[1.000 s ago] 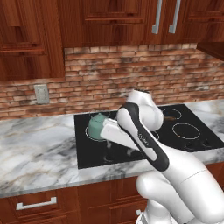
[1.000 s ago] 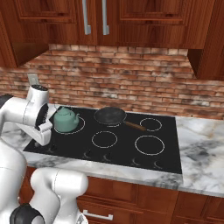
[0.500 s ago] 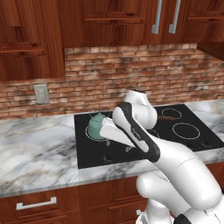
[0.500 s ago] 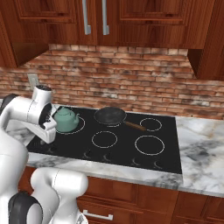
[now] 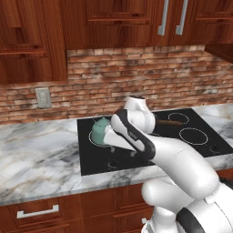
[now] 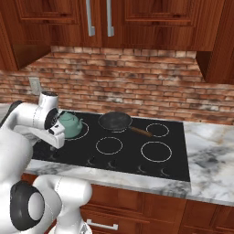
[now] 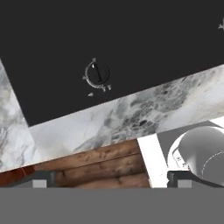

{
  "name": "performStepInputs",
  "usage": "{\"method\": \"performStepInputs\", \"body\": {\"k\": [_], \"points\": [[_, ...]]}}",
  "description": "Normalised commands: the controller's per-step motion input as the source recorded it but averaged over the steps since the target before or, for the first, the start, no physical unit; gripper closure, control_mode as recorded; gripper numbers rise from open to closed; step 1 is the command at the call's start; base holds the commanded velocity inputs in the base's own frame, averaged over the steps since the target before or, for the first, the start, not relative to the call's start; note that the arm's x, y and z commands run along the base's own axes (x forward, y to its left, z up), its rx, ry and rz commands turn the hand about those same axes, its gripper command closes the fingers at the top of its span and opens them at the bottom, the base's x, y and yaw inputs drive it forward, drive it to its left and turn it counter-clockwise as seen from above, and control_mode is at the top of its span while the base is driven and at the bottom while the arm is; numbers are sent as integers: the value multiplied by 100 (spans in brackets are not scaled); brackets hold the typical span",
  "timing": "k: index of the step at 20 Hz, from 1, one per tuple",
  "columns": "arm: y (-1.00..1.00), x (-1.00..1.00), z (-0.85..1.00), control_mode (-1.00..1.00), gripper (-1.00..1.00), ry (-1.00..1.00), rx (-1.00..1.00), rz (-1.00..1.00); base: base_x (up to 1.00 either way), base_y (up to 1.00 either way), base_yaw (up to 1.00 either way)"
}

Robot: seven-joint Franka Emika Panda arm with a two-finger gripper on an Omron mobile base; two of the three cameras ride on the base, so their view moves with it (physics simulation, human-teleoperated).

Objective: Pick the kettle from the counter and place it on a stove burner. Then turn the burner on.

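Note:
The teal kettle [image 5: 100, 131] [image 6: 71, 124] stands upright on the rear left stove burner [image 6: 84, 132], whose white ring shows around its base on the black cooktop [image 6: 176, 153]. My gripper [image 6: 56, 141] hangs just in front of the kettle, apart from it, pointing down at the cooktop's front left strip. In the hand view my gripper [image 7: 109, 179] is open with nothing between its fingertips [image 7: 41, 179]. Above them lie a round burner knob [image 7: 97, 73] on the black glass and the marble counter [image 7: 131, 118] edge.
A dark frying pan [image 6: 115, 121] with a brown handle [image 5: 169, 122] sits at the cooktop's rear middle. Several more knob marks [image 6: 112, 163] line the front strip. Marble counter [image 5: 36, 154] runs left and right of the cooktop; wood cabinets hang overhead.
The hand has shifted slightly over the cooktop's front left, staying near the kettle. The kettle has not moved on its ring.

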Motion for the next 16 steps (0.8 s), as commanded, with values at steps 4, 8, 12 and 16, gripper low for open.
{"method": "performStepInputs", "body": {"k": [4, 8, 12, 16], "points": [[0, 19, -46, -100, -100, 0, -10, 8, 0, 0, 0], [0, 13, -47, -100, -100, 1, -11, 8, 0, 0, 0], [0, 14, -35, -100, -100, 0, -8, 6, 0, 0, 0], [0, 6, -14, -100, -100, 0, -1, 4, 0, 0, 0]]}}
